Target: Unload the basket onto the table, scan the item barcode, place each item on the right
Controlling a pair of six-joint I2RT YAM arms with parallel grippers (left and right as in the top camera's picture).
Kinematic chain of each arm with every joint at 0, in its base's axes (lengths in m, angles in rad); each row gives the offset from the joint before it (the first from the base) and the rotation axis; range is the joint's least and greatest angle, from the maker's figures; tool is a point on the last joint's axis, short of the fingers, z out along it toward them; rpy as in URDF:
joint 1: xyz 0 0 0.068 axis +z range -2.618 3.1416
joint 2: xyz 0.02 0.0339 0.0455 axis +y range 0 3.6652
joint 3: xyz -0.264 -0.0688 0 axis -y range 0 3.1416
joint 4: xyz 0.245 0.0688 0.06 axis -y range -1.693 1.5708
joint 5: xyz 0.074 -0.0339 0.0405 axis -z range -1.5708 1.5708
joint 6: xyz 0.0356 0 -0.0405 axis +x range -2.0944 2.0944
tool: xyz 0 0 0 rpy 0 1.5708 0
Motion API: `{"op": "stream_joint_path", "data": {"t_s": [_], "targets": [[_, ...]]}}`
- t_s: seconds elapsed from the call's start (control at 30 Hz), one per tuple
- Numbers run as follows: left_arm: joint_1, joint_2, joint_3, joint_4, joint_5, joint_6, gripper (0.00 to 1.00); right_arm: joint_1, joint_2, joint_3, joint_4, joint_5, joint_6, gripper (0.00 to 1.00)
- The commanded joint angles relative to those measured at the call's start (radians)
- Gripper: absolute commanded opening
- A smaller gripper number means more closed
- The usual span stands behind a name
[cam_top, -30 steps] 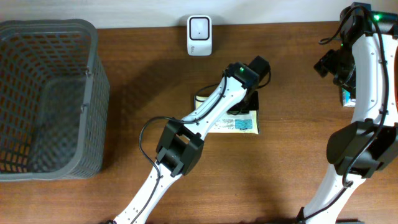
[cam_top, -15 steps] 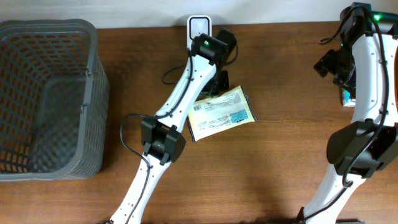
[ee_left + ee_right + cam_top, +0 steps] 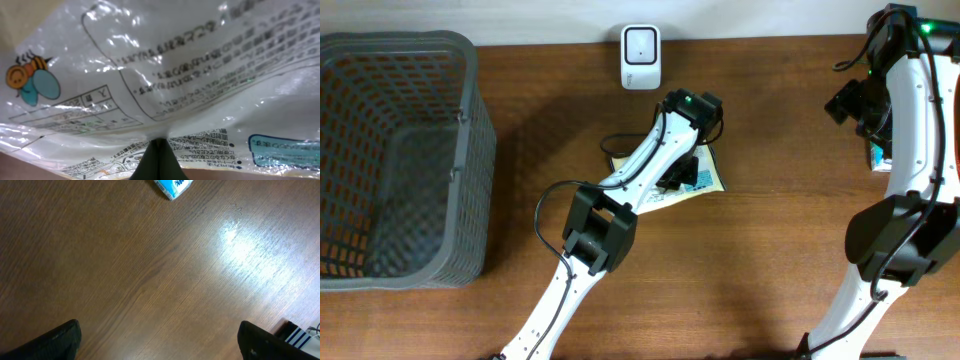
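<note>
While the left arm (image 3: 650, 170) reaches from bottom centre of the overhead frame toward the middle of the table (image 3: 790, 250), the left gripper (image 3: 682, 177) is fully closed and pressing on the packet (image 3: 712, 181) from above — touched, not held. Packet sits at frame centre, mostly hidden under the wrist; only its pale right edge and a strip at lower left show from above. Left wrist view: clear crinkled film fills the frame, with Japanese print, a cartoon bee (image 3: 29, 82) at left and a blue label (image 3: 285, 152) at lower right; the dark fingertips (image 3: 157, 160) meet at bottom centre, pressing down on the film. Can't tell whether the packet is off the wood or resting on it. Barcode can't be made out in either view. White scanner (image 3: 640, 43) stands at the table's far edge, top centre of the frame, up and left of the packet and apart from it. Grey mesh basket (image 3: 478, 150) fills the left side. Right arm (image 3: 917, 120) runs along the right edge; right gripper (image 3: 157, 327) is spread wide with nothing between the fingers — bare wood below. Small blue-and-white item (image 3: 172, 186) sits at the top of the right wrist frame, well apart from those fingers.
</note>
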Motion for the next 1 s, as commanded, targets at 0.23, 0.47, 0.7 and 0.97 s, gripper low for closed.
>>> {"op": "stream_joint_path", "data": {"t_s": [0.23,0.47,0.7,0.97], "targets": [[0.023,0.002,0.005,-0.016,-0.205,0.187,0.0,-0.001,0.003,-0.001,0.0,0.002,-0.004,0.99],[0.046,0.001,0.043,-0.045,-0.23,0.165,0.0,-0.001,0.003,-0.001,0.0,0.002,-0.004,0.99],[0.058,-0.149,0.097,-0.045,-0.122,0.166,0.0,-0.001,0.003,-0.001,0.0,0.002,-0.004,0.99],[0.176,-0.517,0.097,-0.045,-0.122,0.153,0.99,-0.001,0.003,-0.001,0.0,0.002,-0.004,0.99]]}}
